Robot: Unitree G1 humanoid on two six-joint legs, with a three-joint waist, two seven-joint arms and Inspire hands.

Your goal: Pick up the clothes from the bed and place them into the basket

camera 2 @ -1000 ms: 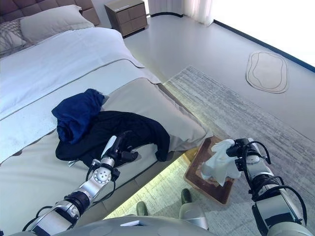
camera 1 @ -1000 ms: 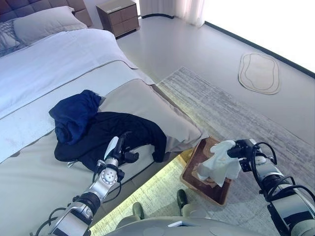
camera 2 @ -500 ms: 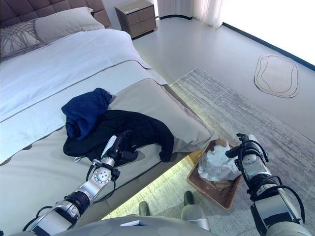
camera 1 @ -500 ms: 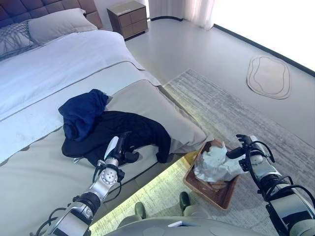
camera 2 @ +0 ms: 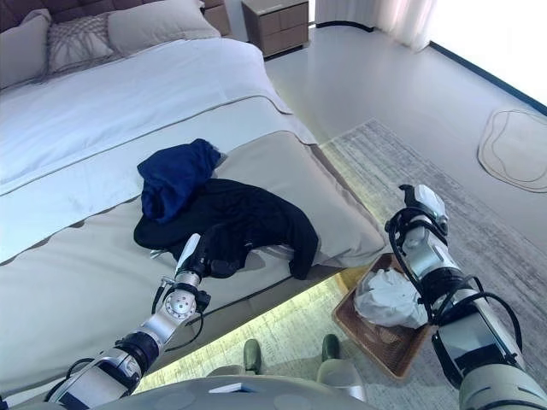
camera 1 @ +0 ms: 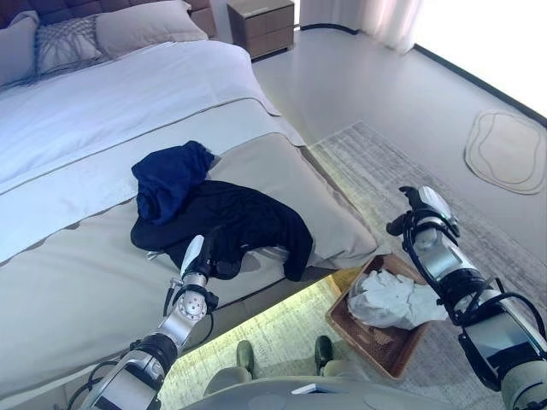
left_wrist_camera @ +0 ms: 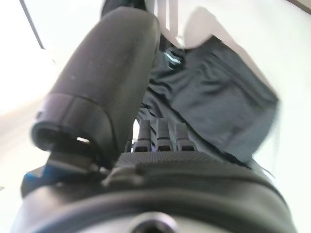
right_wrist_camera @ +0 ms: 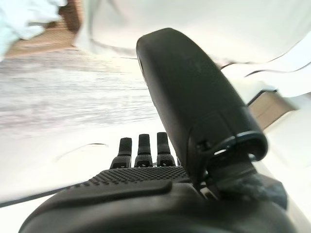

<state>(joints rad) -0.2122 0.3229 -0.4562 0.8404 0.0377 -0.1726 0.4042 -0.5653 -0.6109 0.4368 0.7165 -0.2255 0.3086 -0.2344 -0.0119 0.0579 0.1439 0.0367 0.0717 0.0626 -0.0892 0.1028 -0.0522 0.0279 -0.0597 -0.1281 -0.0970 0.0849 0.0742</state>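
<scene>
A black garment lies spread near the bed's foot corner. A dark blue garment is bunched on its far side. My left hand hangs above the near edge of the black garment, fingers straight over the cloth. A brown wicker basket stands on the floor beside the bed, with a white cloth lying in it. My right hand hangs over the carpet beyond the basket, open and empty, to the right of the bed corner.
A grey carpet runs along the bed under the basket. A small pale rug lies on the floor at the right. Pillows and a wooden nightstand stand at the far end.
My right hand has let go of the white cloth, which now lies in the basket, and has risen and moved forward past the basket. The left hand has moved a little sideways. The camera has shifted.
</scene>
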